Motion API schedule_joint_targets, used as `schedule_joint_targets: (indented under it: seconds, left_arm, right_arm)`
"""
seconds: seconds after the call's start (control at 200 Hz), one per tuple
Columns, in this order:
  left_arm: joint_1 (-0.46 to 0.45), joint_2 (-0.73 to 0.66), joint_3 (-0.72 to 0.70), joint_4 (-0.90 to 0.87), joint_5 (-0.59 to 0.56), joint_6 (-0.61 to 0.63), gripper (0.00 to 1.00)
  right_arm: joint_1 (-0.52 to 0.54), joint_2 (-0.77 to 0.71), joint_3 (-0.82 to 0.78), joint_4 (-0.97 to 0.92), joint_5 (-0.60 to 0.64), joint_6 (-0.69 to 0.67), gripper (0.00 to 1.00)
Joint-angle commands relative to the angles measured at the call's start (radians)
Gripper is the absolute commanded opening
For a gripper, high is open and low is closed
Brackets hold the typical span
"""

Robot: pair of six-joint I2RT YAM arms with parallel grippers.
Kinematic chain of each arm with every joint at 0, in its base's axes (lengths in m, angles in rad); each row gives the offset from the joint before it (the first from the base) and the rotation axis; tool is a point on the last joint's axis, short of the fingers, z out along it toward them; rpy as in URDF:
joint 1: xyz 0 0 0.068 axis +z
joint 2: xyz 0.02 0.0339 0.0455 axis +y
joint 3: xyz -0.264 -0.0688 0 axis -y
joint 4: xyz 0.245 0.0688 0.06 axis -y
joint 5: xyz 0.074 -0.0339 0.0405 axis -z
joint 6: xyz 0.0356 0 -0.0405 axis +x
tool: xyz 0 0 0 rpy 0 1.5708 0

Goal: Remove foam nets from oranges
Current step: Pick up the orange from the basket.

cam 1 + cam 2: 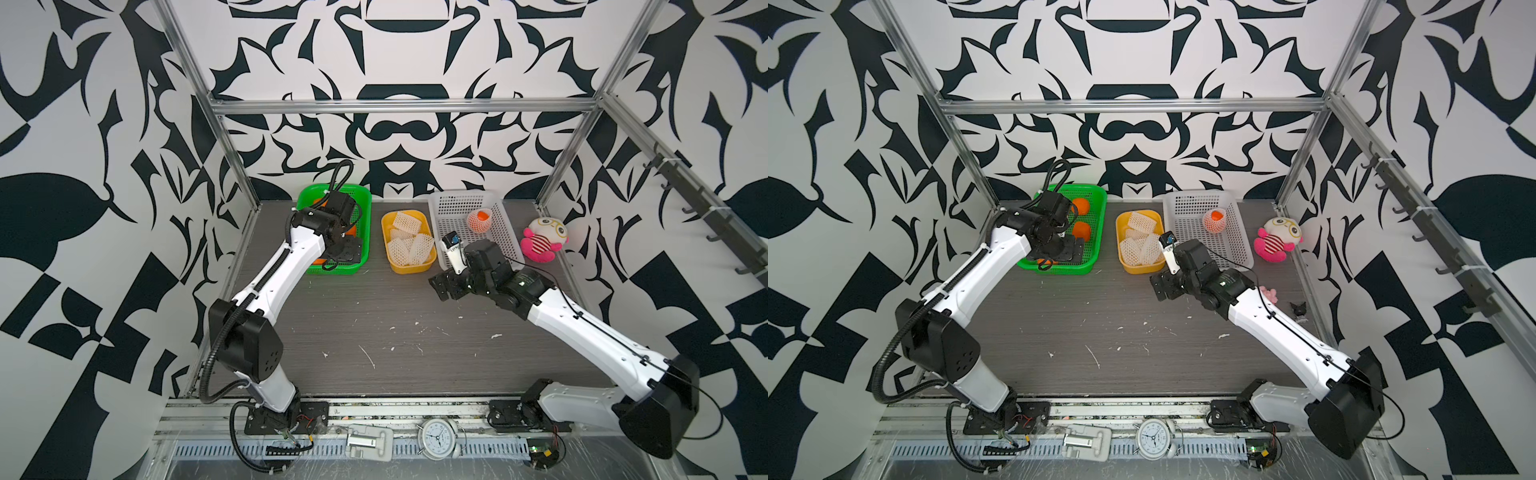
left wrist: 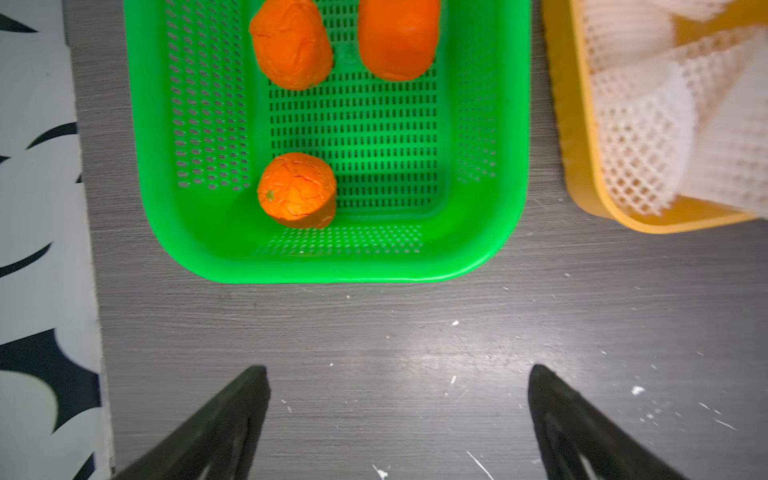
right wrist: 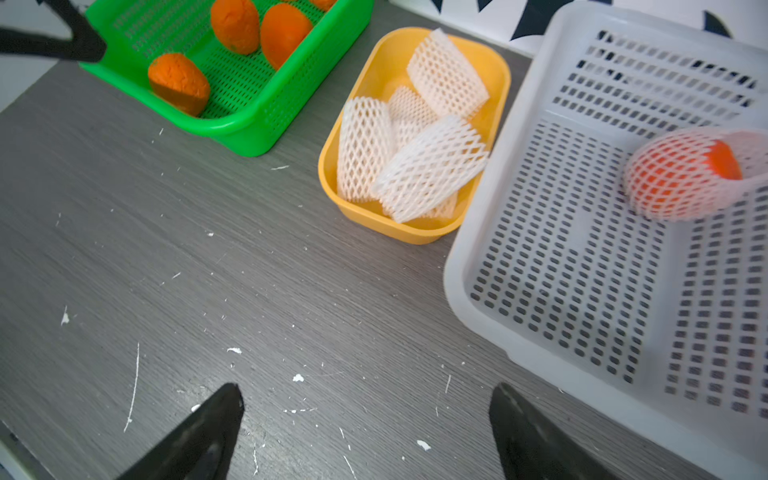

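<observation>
Forward, perhaps aloft: left gripper, right gripper, agape.

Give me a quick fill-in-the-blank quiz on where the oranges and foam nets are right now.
The bare oranges lie in the ____ basket.
The empty foam nets fill the ____ tub.
The white basket holds exactly ____ netted orange.
The left tool and right tool both stand ____.
Missing words: green, yellow, one, open.

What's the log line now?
left tool: open, empty | right tool: open, empty | white basket: one netted orange | yellow tray: foam nets | green basket: bare oranges
</observation>
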Motion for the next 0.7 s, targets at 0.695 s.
schedule_joint_targets:
  seconds: [0.695]
  left_arm:
    - [-0.085, -0.197, -0.263, 0.284, 0.465, -0.131, 0.99]
  right_arm:
    - [-0.378, 0.306, 0.356, -0.098, 0.064, 0.006, 0.95]
